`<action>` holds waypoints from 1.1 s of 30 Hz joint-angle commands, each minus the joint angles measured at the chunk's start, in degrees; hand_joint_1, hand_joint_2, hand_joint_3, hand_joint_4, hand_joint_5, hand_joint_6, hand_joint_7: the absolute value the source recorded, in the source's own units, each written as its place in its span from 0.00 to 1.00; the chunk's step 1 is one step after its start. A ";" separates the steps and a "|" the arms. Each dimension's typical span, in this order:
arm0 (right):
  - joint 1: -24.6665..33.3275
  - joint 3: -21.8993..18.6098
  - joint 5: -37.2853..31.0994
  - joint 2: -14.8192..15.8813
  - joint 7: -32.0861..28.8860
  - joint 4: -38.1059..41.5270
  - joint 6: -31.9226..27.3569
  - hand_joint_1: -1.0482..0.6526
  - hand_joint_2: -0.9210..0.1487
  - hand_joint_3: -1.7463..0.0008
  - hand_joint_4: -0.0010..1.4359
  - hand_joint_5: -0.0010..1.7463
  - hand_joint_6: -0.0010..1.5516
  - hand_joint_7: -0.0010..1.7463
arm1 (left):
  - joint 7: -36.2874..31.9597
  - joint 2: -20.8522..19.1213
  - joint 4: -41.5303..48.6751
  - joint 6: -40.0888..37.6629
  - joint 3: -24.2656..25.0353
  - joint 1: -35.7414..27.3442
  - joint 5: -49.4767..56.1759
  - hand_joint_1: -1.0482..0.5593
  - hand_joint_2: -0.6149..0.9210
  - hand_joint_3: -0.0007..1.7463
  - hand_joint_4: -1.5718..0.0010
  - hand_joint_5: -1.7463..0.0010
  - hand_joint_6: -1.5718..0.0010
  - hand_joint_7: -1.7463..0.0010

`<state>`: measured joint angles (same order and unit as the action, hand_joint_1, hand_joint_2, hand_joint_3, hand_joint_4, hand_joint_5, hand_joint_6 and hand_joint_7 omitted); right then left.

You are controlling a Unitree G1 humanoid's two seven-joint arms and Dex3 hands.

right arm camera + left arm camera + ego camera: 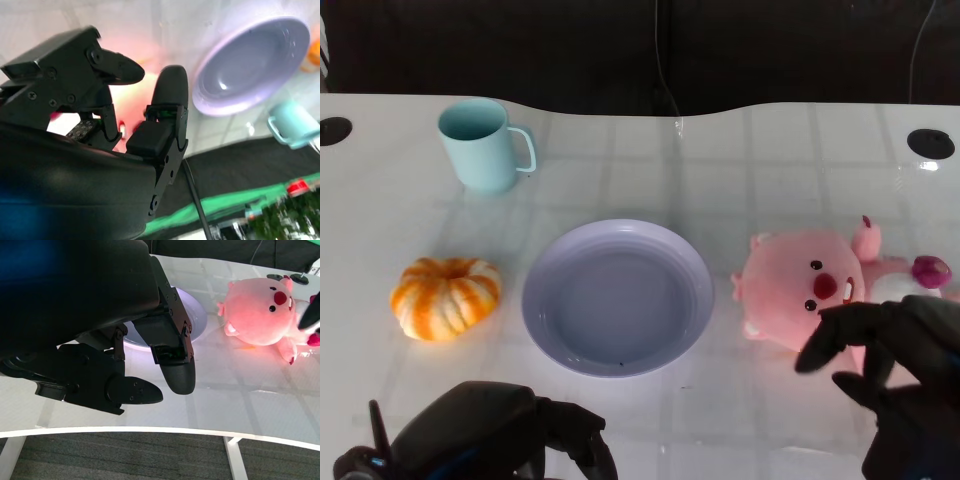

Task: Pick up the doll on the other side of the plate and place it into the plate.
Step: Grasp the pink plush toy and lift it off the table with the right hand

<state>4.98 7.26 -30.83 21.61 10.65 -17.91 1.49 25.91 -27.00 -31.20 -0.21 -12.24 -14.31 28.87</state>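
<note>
Left hand [495,435] low at near table edge, fingers apart, holding nothing. Right hand [900,375] spread, empty, just over the doll [810,290]. Doll lies right of plate [618,297]. Beyond: pumpkin [446,297], mug [482,146].

My right hand [107,125] fills the left and lower part of the frame, a big black shell with fingers [170,90] reaching up toward the centre. The fingers are apart and I hold nothing between them. Behind them I see a pink blur, the doll [132,92], mostly hidden. At the upper right is the plate [250,65], pale violet and tilted in this view. Under it, at the right edge, is a light blue mug [295,127].
</note>
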 commanded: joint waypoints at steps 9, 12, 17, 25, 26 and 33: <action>-1.21 -2.54 -3.94 0.56 -3.05 -0.72 -3.34 0.38 0.00 0.97 0.26 0.26 0.29 0.00 | -0.23 -1.23 0.28 0.66 0.74 -0.39 0.42 0.53 1.00 0.16 0.55 0.29 0.46 0.63; -1.68 -3.06 -5.27 1.33 -2.16 -1.22 -4.73 0.34 0.00 0.98 0.16 0.22 0.23 0.00 | -0.03 -1.36 -0.08 0.96 0.90 -0.69 0.10 0.54 1.00 0.16 0.55 0.29 0.46 0.63; -3.53 -3.12 -7.42 3.07 2.20 -2.68 -9.91 0.29 0.00 0.99 0.09 0.19 0.17 0.00 | -0.08 -1.07 0.34 1.33 0.93 -0.38 0.20 0.54 1.00 0.15 0.54 0.29 0.46 0.63; -9.94 0.87 -13.57 7.38 12.98 0.01 -17.21 0.25 0.02 1.00 0.01 0.19 0.14 0.00 | 0.04 -1.00 -0.05 0.38 0.48 -0.20 1.70 0.54 1.00 0.15 0.55 0.29 0.46 0.64; -10.47 1.29 -14.05 7.46 13.40 0.49 -17.63 0.25 0.02 1.00 0.01 0.19 0.14 0.00 | -0.10 -1.00 0.03 0.56 0.47 -0.30 1.77 0.54 1.00 0.15 0.55 0.30 0.46 0.64; -14.12 4.16 -15.96 7.22 13.53 7.50 -18.58 0.24 0.03 1.00 0.01 0.20 0.15 0.00 | -0.27 -0.49 0.04 0.47 0.38 -1.08 1.67 0.54 1.00 0.15 0.54 0.30 0.46 0.65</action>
<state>-8.52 10.98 -46.41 27.99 24.52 -12.08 -16.90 25.83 -27.10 -31.18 0.39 -11.88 -14.80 30.49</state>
